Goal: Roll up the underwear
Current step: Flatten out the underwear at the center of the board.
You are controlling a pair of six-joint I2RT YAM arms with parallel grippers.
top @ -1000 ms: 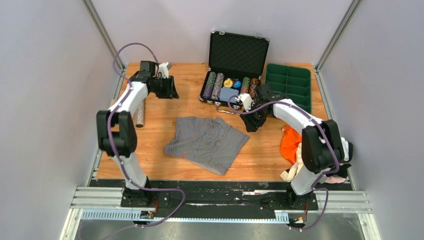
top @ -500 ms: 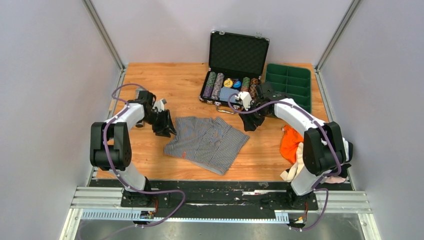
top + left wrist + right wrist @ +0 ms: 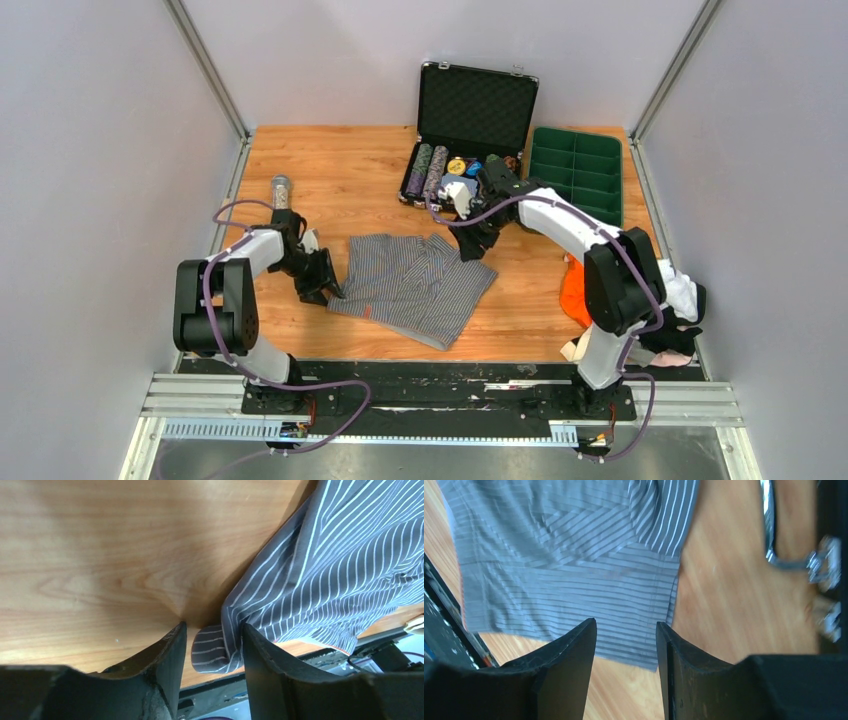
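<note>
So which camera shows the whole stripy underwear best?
The top camera: the stripy underwear lies there whole, spread out. The left wrist camera shows only one end, its corner between the left fingers. The right wrist camera shows a large part, cut off at the picture's top edge.

Soft pinstriped cloth underwear (image 3: 412, 285) lies on a smooth, matt wooden table (image 3: 340, 175).

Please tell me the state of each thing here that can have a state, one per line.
striped underwear: spread flat, not yet rolled
left hand: open, one finger on each side of the striped underwear's near-left corner
right hand: open, at the striped underwear's far-right corner
poker chip case: lid open
other underwear: heaped in a pile, unrolled
</note>
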